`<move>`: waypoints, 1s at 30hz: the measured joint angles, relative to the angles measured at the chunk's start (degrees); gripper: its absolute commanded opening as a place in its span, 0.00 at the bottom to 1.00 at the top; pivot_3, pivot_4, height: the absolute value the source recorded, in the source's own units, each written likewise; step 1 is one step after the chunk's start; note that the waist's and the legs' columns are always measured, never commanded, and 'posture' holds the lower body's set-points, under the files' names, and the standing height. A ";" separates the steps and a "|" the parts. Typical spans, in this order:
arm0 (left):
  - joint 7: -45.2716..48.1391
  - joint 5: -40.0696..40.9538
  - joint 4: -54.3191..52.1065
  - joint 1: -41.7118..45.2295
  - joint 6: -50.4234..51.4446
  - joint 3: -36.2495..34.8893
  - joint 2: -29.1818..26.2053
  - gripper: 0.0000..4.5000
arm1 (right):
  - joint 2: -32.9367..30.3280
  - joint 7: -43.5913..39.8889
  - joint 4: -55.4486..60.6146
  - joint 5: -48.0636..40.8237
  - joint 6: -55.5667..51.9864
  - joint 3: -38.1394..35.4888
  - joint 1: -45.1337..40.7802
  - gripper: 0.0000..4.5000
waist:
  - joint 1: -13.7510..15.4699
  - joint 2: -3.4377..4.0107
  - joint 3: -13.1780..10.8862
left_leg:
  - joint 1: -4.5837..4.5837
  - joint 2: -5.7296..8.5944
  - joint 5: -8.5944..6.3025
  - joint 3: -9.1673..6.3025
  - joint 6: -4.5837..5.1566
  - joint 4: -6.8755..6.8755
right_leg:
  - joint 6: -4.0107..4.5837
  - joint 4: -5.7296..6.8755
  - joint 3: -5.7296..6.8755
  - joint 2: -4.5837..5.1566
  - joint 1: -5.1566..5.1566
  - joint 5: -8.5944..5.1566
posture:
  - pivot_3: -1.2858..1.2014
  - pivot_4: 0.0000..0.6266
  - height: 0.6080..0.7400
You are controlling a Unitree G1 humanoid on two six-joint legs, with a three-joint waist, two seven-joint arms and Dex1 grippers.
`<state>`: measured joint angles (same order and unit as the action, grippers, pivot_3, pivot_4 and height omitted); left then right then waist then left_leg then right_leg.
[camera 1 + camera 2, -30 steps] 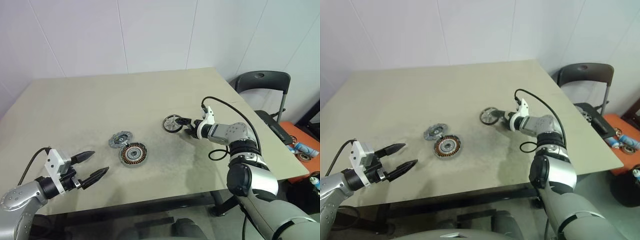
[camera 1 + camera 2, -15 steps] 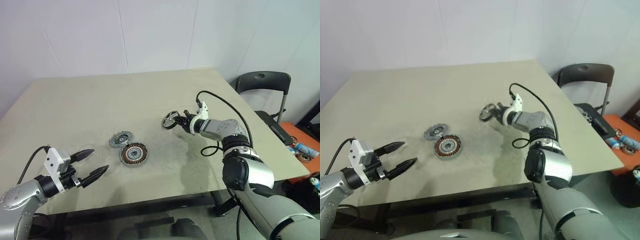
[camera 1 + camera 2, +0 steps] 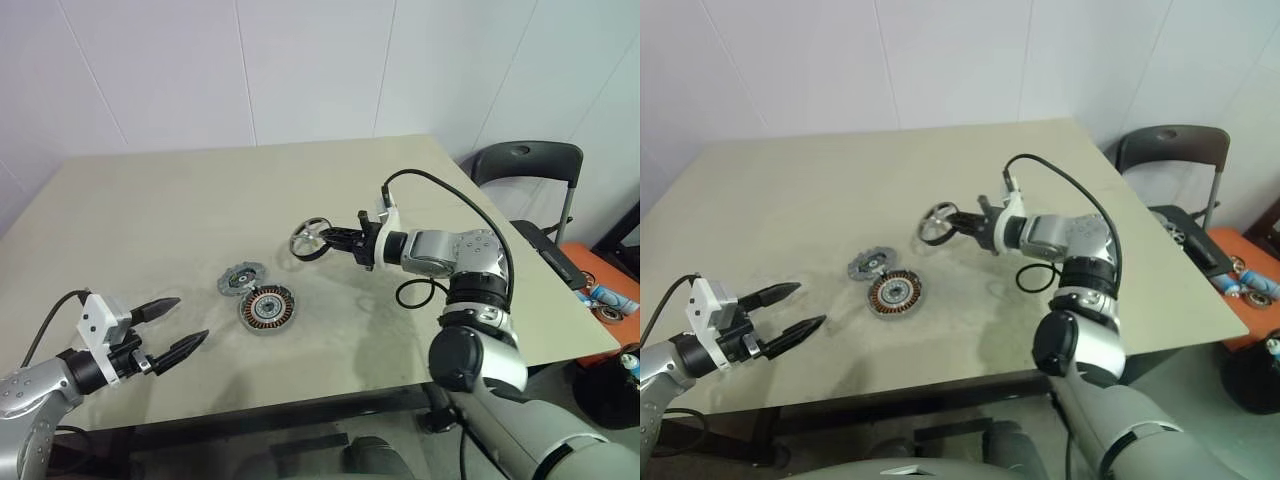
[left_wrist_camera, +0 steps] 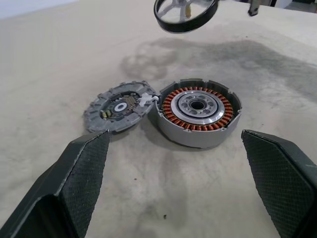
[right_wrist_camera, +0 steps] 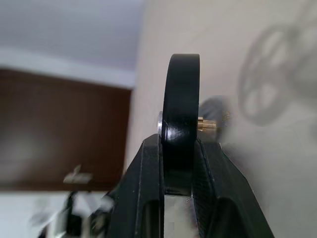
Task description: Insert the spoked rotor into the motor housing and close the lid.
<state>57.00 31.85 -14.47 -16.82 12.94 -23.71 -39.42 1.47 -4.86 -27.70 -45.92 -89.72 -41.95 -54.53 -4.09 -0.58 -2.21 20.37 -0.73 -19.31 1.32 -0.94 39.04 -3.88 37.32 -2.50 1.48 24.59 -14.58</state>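
My right gripper (image 3: 336,239) is shut on the rim of the spoked rotor (image 3: 311,240), a thin dark wheel with a shiny rim, held above the table's middle. Seen edge-on, the rotor (image 5: 181,119) sits clamped between the two fingers. The motor housing (image 3: 266,306), a silver cup with copper windings, rests on the table below and to the left of the rotor. The grey ribbed lid (image 3: 241,278) lies flat against its far left side. My left gripper (image 3: 168,326) hovers open near the table's front left, pointing at the housing (image 4: 199,111) and lid (image 4: 119,107).
The beige table (image 3: 200,200) stretches bare behind the parts. A black chair (image 3: 525,165) stands past the table's right edge, with an orange stool (image 3: 600,290) holding small items beside it. White walls close the back.
My right gripper closed on the rotor at the table's right, lifted it and carried it left toward the housing. The left gripper stayed put and open.
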 measured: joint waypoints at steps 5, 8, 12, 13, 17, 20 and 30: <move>-0.33 0.00 -0.53 -0.57 0.20 0.01 0.03 1.00 | 4.96 3.79 11.50 -5.80 -2.45 5.97 6.52 0.09 | 0.01 0.00 0.00 | 0.06 0.02 -0.02 -0.01 0.03 -0.01 | 0.00 -0.09 0.03 0.04 0.00 0.00 | 0.52 0.00 1.00; -0.91 0.00 -1.80 -0.83 0.25 0.00 0.04 1.00 | 5.08 6.09 13.10 -8.02 -2.45 7.81 7.77 0.09 | -0.03 0.00 0.00 | 0.03 0.04 -0.02 0.00 0.02 0.00 | -0.01 -0.08 0.02 0.06 -0.01 0.00 | 0.52 0.00 1.00; -1.26 0.00 -2.64 -1.50 0.28 0.01 0.13 1.00 | 5.13 8.48 12.74 -10.01 -2.46 9.16 8.78 0.09 | -0.18 0.02 -0.01 | 0.01 0.01 -0.02 0.00 0.03 -0.02 | 0.00 -0.08 0.02 0.00 -0.01 0.00 | 0.52 0.00 1.00; -1.27 0.00 -2.66 -1.49 0.30 0.01 0.13 1.00 | 5.15 8.82 12.44 -10.16 -2.46 9.30 8.85 0.09 | -0.18 0.03 -0.02 | 0.02 0.01 -0.02 0.00 0.03 -0.02 | 0.00 -0.08 0.02 0.00 -0.01 0.00 | 0.52 0.00 1.00; -1.99 0.00 -2.97 -0.62 0.75 0.10 0.11 1.00 | 5.21 10.90 10.85 -12.85 -2.47 11.44 9.09 0.09 | -0.16 0.02 -0.01 | 0.02 0.01 -0.02 0.01 0.03 -0.01 | 0.00 -0.09 0.02 -0.02 -0.01 0.00 | 0.52 0.00 1.00; -2.30 0.00 -3.64 -0.55 1.31 0.17 0.11 1.00 | 5.25 12.77 9.88 -14.47 -2.47 12.63 9.39 0.09 | -0.16 0.02 -0.01 | 0.04 0.02 -0.02 0.01 0.03 -0.02 | -0.01 -0.11 0.02 -0.02 -0.01 0.00 | 0.52 0.00 1.00; -2.73 0.04 -4.29 -3.25 1.60 -0.17 0.87 1.00 | 5.29 16.42 6.90 -17.05 -2.49 15.42 9.87 0.09 | -0.41 0.02 -0.02 | 0.04 0.02 -0.02 0.01 0.04 -0.02 | -0.01 -0.13 0.02 -0.02 -0.01 0.00 | 0.52 0.00 1.00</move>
<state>54.27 31.89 -18.76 -20.06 14.54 -23.87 -38.55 6.76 11.56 -20.80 -62.97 -92.21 -26.53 -44.66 -4.50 -0.56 -2.23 20.41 -0.72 -19.33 1.33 -0.91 39.02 -3.89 37.19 -2.48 1.45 24.58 -14.58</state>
